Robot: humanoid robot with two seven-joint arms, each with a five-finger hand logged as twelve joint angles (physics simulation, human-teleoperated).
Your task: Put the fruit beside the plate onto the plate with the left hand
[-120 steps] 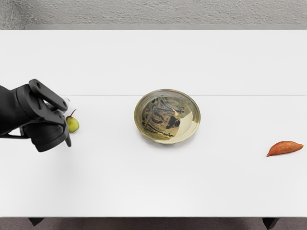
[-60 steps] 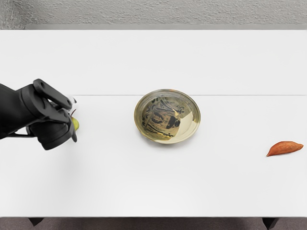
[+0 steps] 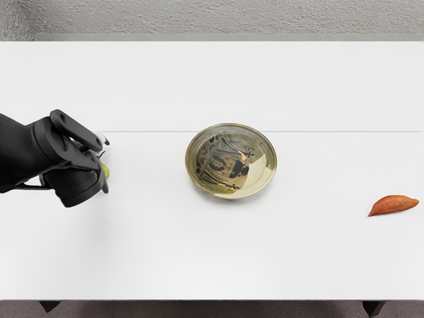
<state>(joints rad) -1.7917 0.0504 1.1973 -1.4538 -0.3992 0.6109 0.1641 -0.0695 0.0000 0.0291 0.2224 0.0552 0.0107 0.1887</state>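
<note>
Left hand point(image 3: 78, 173): black, at the end of an arm that comes in from the left edge, low over the left part of the worktop point(image 3: 212, 252)
Hand state: whether it is spread, curled or clamped on the fruit cannot be told; its bulk hides the contact
Fruit point(image 3: 106, 171): small and yellow-green, only a sliver shows at the hand's right edge, the rest is covered by the hand
Fruit position: at the left of the worktop, well apart from the plate, not on it
Plate point(image 3: 264, 173): round and shallow with an olive-gold glaze and a dark pattern inside, near the middle of the worktop, to the right of the hand, with nothing in it
Orange-brown item point(image 3: 393, 205): long and tapered, lying flat near the right edge of the worktop, far from the plate and the hand
Worktop: white, with a thin line running across it just behind the plate
Right hand: out of view
</note>
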